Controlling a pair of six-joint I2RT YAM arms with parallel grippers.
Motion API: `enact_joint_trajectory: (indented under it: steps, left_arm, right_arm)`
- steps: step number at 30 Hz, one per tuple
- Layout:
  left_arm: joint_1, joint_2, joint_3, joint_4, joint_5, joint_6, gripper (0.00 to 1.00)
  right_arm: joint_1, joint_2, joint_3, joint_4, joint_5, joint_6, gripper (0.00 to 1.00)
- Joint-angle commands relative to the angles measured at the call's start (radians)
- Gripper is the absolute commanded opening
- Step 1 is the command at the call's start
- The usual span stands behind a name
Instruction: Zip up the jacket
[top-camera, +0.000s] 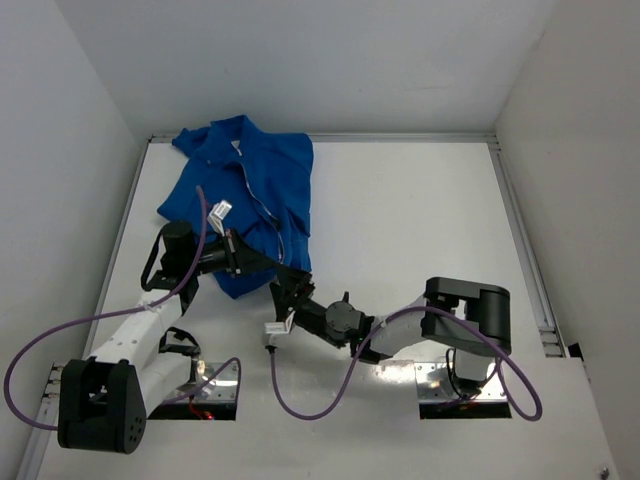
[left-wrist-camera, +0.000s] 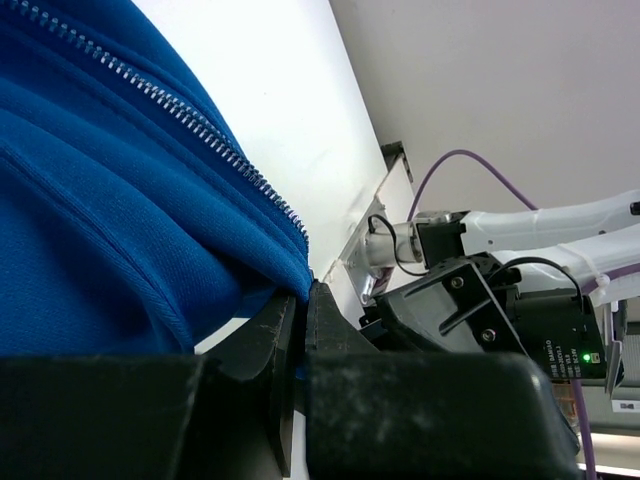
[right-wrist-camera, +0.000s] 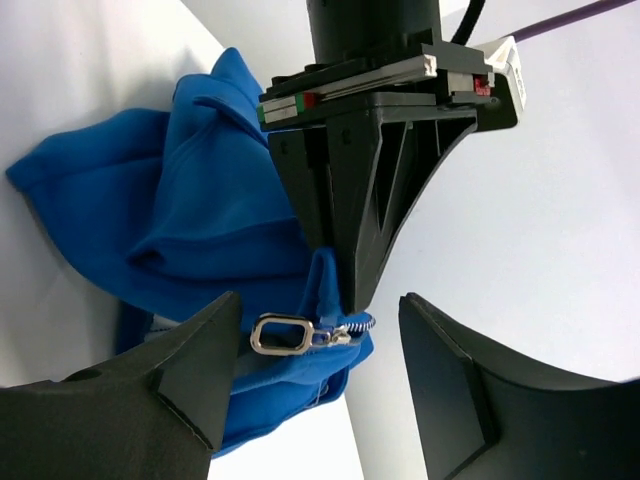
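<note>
Blue jacket (top-camera: 250, 190) spread on white table (top-camera: 420, 220), left gripper (left-wrist-camera: 303, 300) pinched tight on its bottom hem beside the zipper (left-wrist-camera: 190, 120), right gripper (right-wrist-camera: 320, 310) spread apart either side of silver pull (right-wrist-camera: 283, 335).

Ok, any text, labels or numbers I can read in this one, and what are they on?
No text is legible in any view.
White print on the right arm's black housing, beside a green light: too small to read.
White tag on the left arm: no legible writing.
White tag on the right arm: no legible writing.
White label on the left gripper's body: blurred.
Jacket: no logo or print visible.
</note>
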Motion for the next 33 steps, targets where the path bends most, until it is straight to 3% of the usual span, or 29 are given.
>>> enact_joint_trajectory:
  steps: [1,11,22,33]
  left_arm:
    - [0.006,-0.023,-0.012,0.056,0.046,-0.032,0.00]
    - [0.015,-0.023,-0.021,0.066,0.046,-0.042,0.00]
    - [0.015,-0.043,-0.039,0.066,0.046,-0.052,0.00]
    - [0.015,-0.043,-0.039,0.066,0.046,-0.052,0.00]
  right_arm:
    - [-0.012,0.019,0.030,0.149,-0.004,0.021,0.63]
    - [-0.063,0.070,0.059,0.149,-0.012,-0.002,0.63]
    - [-0.063,-0.016,0.007,0.150,0.026,-0.025,0.50]
    - [-0.047,-0.110,-0.064,0.147,-0.029,0.000,0.39]
